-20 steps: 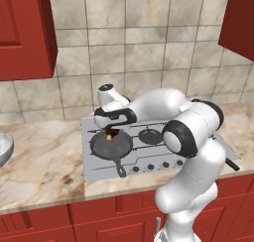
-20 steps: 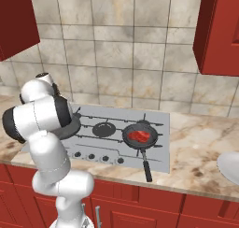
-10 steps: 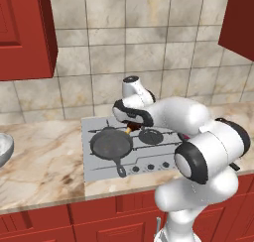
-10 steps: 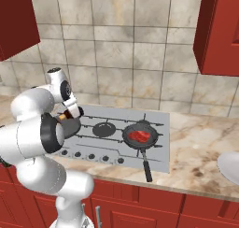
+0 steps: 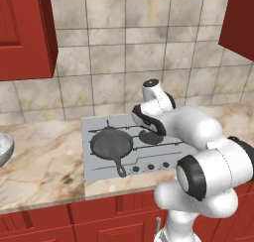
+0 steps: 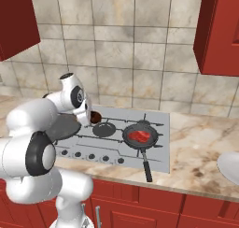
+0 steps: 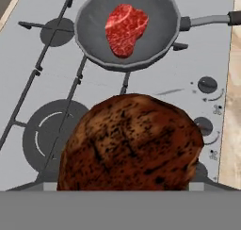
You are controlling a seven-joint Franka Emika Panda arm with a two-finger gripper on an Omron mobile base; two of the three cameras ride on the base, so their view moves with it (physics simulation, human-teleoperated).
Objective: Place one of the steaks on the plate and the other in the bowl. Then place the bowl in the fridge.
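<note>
While bent low over the stove (image 5: 106, 166) — claw (image 6: 94, 116) wide, apparently gripping a browned steak (image 7: 129, 144).

This is a home kitchen. A flat grey steel cooktop (image 6: 116, 136) with black burner grates and a row of round knobs is set into a beige marbled stone counter (image 5: 39, 161) in the middle of the frame. Beige square wall tiles (image 6: 126, 59) rise behind it. Dark red wooden wall cabinets (image 5: 22, 32) hang at upper left and upper right, with matching red base cabinets (image 6: 186, 213) along the bottom. A black long-handled skillet (image 6: 140, 137) sits on a burner, holding a red raw steak (image 7: 125, 29).
</note>
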